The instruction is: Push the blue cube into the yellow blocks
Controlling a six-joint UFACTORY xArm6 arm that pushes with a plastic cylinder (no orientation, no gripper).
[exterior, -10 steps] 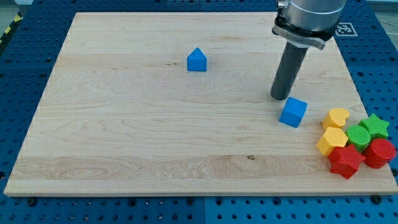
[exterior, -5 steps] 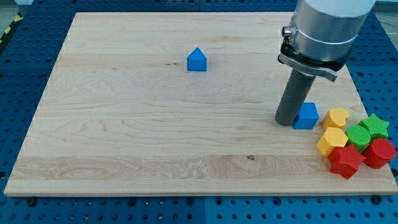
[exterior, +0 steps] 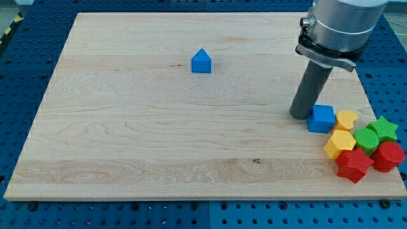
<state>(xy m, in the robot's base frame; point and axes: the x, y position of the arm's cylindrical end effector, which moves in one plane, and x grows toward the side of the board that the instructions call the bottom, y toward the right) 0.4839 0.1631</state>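
The blue cube (exterior: 322, 118) sits near the board's right edge, touching the yellow heart-shaped block (exterior: 346, 119) on its right, with the yellow hexagonal block (exterior: 339, 144) just below. My tip (exterior: 300, 116) stands against the cube's left side. The dark rod rises from it to the arm's grey body at the view's top right.
A second blue block (exterior: 201, 61), house-shaped, lies up and left of centre. Beside the yellow blocks are a green star (exterior: 383, 128), a green block (exterior: 365, 137), a red star (exterior: 353, 165) and a red block (exterior: 388, 156), close to the wooden board's right edge (exterior: 367, 95).
My tip moved right and slightly down, pushing the blue cube right until it met the yellow heart-shaped block. The other blocks have not moved.
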